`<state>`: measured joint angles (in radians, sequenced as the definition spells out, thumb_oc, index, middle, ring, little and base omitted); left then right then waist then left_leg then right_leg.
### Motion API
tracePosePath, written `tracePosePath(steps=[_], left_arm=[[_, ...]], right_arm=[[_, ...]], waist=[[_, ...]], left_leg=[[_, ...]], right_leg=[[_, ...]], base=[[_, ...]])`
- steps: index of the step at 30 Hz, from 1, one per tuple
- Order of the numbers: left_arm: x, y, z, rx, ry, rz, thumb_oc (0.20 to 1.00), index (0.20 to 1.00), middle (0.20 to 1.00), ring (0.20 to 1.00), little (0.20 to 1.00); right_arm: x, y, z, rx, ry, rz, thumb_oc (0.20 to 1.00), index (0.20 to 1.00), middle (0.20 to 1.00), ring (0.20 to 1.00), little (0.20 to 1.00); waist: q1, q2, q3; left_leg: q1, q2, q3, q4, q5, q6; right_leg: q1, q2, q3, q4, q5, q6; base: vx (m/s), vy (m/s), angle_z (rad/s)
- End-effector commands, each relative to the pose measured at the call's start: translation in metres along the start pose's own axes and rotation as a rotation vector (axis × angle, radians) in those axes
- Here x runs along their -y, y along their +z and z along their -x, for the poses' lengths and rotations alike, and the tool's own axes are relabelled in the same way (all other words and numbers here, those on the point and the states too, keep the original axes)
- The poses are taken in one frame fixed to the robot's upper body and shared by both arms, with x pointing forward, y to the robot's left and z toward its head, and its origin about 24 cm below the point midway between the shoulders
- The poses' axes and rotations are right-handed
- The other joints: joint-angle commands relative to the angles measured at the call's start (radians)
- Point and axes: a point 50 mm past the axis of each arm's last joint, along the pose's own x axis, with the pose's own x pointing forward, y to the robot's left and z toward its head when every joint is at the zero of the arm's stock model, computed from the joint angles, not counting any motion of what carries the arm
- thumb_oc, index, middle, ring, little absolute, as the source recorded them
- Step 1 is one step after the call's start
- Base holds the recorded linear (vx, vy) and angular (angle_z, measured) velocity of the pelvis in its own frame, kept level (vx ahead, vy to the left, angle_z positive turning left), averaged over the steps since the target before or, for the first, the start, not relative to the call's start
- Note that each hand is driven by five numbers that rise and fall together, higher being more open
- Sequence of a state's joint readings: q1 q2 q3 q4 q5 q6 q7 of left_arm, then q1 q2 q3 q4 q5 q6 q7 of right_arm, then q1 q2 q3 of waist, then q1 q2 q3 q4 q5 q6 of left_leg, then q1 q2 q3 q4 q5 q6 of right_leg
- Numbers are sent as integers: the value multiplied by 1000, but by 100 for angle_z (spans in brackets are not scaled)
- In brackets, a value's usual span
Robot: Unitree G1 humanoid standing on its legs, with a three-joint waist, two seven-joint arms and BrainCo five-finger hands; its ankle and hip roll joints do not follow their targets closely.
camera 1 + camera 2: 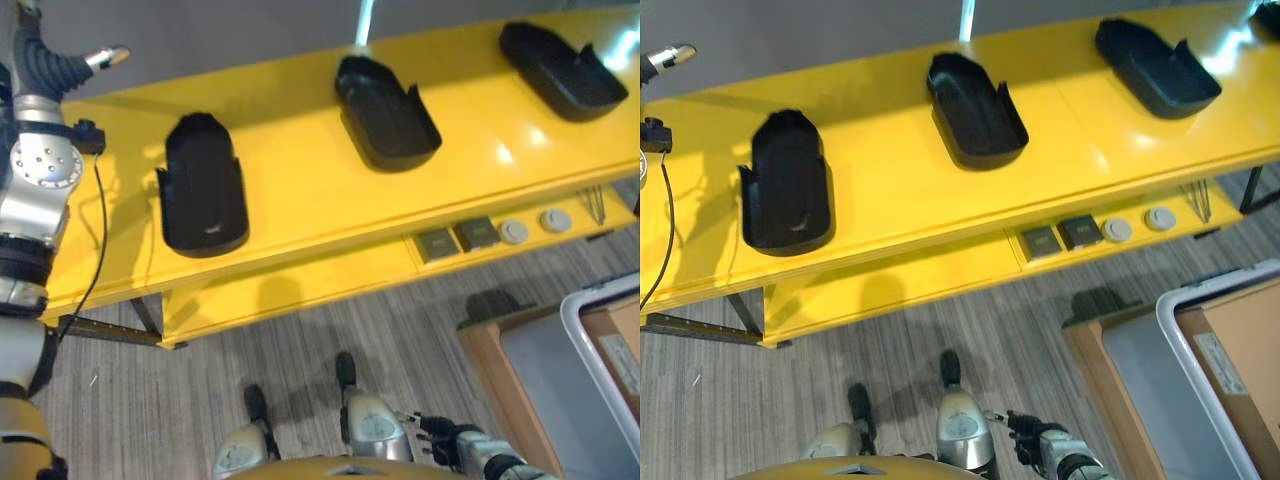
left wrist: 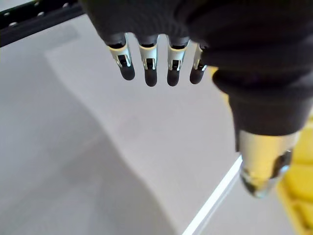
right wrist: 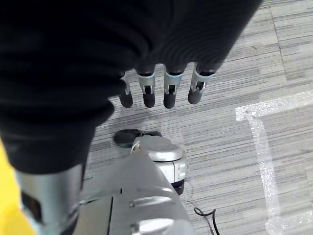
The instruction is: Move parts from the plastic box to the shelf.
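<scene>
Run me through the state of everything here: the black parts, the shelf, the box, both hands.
Left black part: lying on the shelf.
Middle black part: lying on the shelf.
Right black part: lying on the shelf.
Yellow shelf: carrying at least four parts.
Plastic box: on the floor, contents unclear.
Left hand: raised, open, empty.
Right hand: lowered, open, empty.

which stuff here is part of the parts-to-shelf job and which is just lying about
Part of the job:
- at least four black moulded plastic parts lying spaced along the yellow shelf top
- white-rimmed plastic box at lower right
- left hand, raised and holding nothing
- right hand, low over the floor and holding nothing

Just lying about:
- two dark square pieces and two grey round discs on the lower yellow ledge
</scene>
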<state>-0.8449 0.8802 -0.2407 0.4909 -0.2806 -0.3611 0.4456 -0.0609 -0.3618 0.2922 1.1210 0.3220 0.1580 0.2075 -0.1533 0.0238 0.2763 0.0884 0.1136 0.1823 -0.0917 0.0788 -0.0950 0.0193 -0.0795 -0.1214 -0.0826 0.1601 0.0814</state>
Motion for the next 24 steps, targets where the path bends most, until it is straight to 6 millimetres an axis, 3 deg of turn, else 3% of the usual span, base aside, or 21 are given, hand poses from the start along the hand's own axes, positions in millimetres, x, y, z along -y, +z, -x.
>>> tracePosePath(steps=[1,2,3,4,5,6,7,8,9,10,14,24], left_arm=[[9,0,31,8,-8,245,928,928,928,928,928],[11,0,37,3,-13,249,464,464,464,464,464],[27,-1,61,-19,-61,314,200,200,200,200,200],[46,-6,94,-96,-174,405,200,200,200,200,200],[47,-7,97,-105,-183,406,200,200,200,200,200],[60,-11,124,-178,-210,432,200,200,200,200,200],[61,-13,128,-196,-220,445,200,200,200,200,200],[65,-21,148,-266,-252,504,200,200,200,200,200],[66,-23,153,-289,-255,517,200,200,200,200,200],[74,-29,174,-388,-309,647,200,200,200,200,200],[88,-25,192,-420,-417,614,200,200,200,200,200],[106,-22,206,-513,-486,669,200,200,200,200,200]], right_arm=[[-4,-33,1,-120,-11,-8,1000,1000,1000,1000,1000],[-4,-34,1,-122,-12,-9,1000,1000,1000,1000,1000],[-11,-34,-1,-117,-9,-30,1000,1000,1000,1000,1000],[-19,-35,-3,-118,-4,-67,1000,1000,1000,1000,1000],[-20,-36,-3,-118,-4,-70,1000,1000,1000,1000,1000],[-26,-37,-4,-121,-2,-96,1000,1000,1000,1000,1000],[-27,-38,-4,-121,-3,-100,1000,1000,1000,1000,1000],[-29,-39,-5,-122,-8,-125,1000,1000,1000,1000,1000],[-29,-40,-5,-126,-10,-131,1000,1000,1000,1000,1000],[-29,-43,-4,-141,-2,-135,1000,1000,1000,1000,1000],[-32,-51,-4,-169,17,-121,1000,1000,1000,1000,1000],[-38,-54,-4,-172,21,-108,1000,1000,1000,1000,1000]], waist=[[29,-2,-77],[29,-2,-79],[42,-11,-86],[59,-21,-92],[60,-21,-94],[77,-27,-99],[79,-27,-100],[93,-30,-104],[96,-31,-105],[106,-34,-108],[122,-39,-104],[109,-37,-97]], left_leg=[[10,-31,20,4,-68,39],[13,-31,18,4,-69,40],[24,-33,10,4,-74,43],[41,-33,-1,4,-81,49],[42,-33,-2,4,-82,50],[52,-34,-11,4,-88,54],[55,-35,-13,4,-90,55],[62,-37,-20,4,-95,58],[66,-38,-22,4,-96,59],[71,-41,-24,4,-100,62],[72,-45,-23,4,-108,67],[44,-42,-3,4,-110,65]], right_leg=[[63,6,15,-5,-117,0],[66,6,14,-5,-118,0],[81,4,7,-5,-121,-3],[103,2,-1,-5,-129,-6],[105,2,-1,-5,-130,-6],[119,1,-10,-5,-135,-8],[122,1,-11,-5,-136,-8],[134,2,-16,-5,-140,-9],[138,3,-17,-5,-141,-9],[144,1,-20,-5,-140,-7],[147,-1,-35,-5,-138,-3],[116,0,-35,-5,-133,8]], base=[[7,-51,8],[-3,-57,6],[-9,-49,9],[-14,-49,20],[-16,-42,27],[-11,-20,22],[-6,-20,19],[4,-3,20],[-1,0,15],[-4,1,15],[-5,-6,15],[1,-6,0]])
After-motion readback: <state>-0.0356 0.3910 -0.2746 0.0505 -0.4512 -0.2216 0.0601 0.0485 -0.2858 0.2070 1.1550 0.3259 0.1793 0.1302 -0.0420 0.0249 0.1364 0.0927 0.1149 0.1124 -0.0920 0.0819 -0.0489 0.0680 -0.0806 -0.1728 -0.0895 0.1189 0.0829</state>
